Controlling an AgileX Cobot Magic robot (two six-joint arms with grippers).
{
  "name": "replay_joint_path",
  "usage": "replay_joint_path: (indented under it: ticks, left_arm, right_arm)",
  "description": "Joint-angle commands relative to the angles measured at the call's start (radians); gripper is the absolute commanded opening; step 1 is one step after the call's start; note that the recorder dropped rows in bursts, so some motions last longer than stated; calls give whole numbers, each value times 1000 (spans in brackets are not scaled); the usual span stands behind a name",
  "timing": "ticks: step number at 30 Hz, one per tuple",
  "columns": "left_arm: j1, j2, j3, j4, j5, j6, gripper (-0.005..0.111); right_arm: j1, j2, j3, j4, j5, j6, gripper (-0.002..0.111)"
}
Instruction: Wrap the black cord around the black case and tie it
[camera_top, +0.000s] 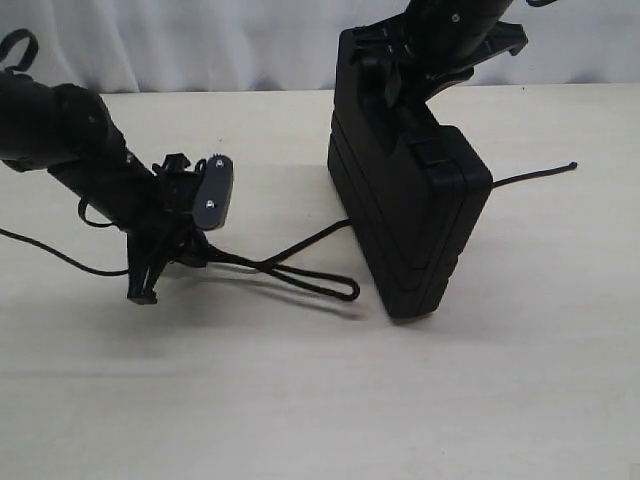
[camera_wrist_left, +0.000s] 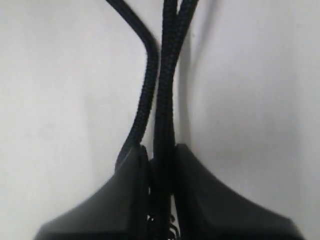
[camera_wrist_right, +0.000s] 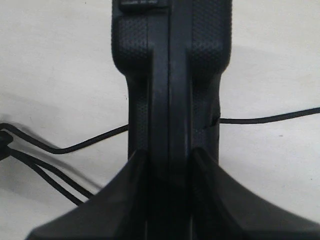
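Observation:
The black case (camera_top: 410, 200) stands on its long edge in the middle of the table, tilted, its handle end up. My right gripper (camera_top: 400, 60) is shut on that top edge; in the right wrist view the case (camera_wrist_right: 170, 75) fills the gap between the fingers. The black cord (camera_top: 300, 268) runs from under the case to the left in a doubled loop, and one end (camera_top: 570, 166) trails out to the right. My left gripper (camera_top: 190, 245) is shut on the doubled cord (camera_wrist_left: 167, 75) low over the table.
A pale wooden table (camera_top: 300, 400) carries everything. A white curtain (camera_top: 200, 40) hangs behind it. A thin cable (camera_top: 50, 250) hangs from the left arm to the table's left side.

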Motion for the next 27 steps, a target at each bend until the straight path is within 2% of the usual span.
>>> replay_joint_path:
  ticks: [1,4,7,9,14,18,27]
  left_arm:
    - [6,-65,1,-109,-16,-75,0]
    - [42,-79,1,-215,-16,-78,0]
    - [112,-81,1,-413,-52,-78,0]
    - [119,-81,1,-461,-73,-56,0]
    - [84,-81,-12,-558,-119,50,0]
    - [84,-94,-82,-558,6,50,0]
    - [84,-110,-113,-546,97,53,0]
  right_arm:
    - [2,-7,0,8,25,-17,4]
    - [2,-7,0,8,29,-17,4]
    - [2,-7,0,8,31,-17,4]
    - [2,-7,0,8,33,-17,4]
    - [2,-7,0,8,31,-17,4]
    - [2,-7,0,8,23,-17,4]
    - [2,-7,0,8,20,-22,4]
